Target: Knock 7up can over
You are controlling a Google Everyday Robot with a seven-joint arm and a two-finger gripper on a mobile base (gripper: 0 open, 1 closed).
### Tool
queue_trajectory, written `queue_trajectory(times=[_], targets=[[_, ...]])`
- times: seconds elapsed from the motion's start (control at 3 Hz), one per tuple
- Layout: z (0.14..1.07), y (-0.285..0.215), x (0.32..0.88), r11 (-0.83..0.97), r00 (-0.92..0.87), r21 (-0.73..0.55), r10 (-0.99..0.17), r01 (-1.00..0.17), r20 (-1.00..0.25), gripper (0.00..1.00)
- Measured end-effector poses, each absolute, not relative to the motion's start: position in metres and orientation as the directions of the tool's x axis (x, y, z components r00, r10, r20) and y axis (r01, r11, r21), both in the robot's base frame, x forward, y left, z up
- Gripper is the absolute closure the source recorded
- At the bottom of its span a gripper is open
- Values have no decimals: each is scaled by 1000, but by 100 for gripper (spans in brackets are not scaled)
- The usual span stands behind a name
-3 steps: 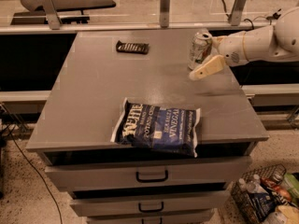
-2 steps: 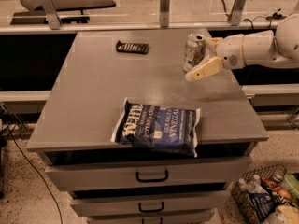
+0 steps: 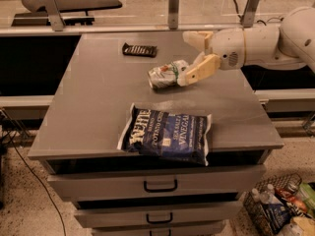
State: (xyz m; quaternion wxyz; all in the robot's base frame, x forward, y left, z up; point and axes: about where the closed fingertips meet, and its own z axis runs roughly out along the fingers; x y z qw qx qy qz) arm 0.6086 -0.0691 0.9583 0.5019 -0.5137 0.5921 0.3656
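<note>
The 7up can [image 3: 166, 74], silvery-white with green and red markings, lies on its side on the grey table [image 3: 98, 107], its length running left to right. My gripper [image 3: 193, 55] reaches in from the right on a white arm. Its near cream finger touches the can's right end and its far finger stands behind, above the table; the fingers are spread apart with nothing between them.
A dark blue chip bag [image 3: 167, 133] lies flat near the table's front edge. A small flat black ridged object [image 3: 140, 49] lies at the back. Drawers sit below the tabletop. A wire basket of bottles [image 3: 283, 208] stands on the floor at the lower right.
The can was upright by my gripper at the table's right; now it lies toppled and has shifted left. My gripper swept left and slightly forward with it.
</note>
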Motion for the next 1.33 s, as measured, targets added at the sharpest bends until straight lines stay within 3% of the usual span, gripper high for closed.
queue_trajectory(times=[0.33, 1.0, 1.33], targets=[[971, -50, 586, 133, 44, -72, -205, -988, -978, 0], [999, -116, 589, 247, 132, -214, -313, -945, -941, 0], [999, -116, 589, 247, 132, -214, -313, -945, -941, 0]])
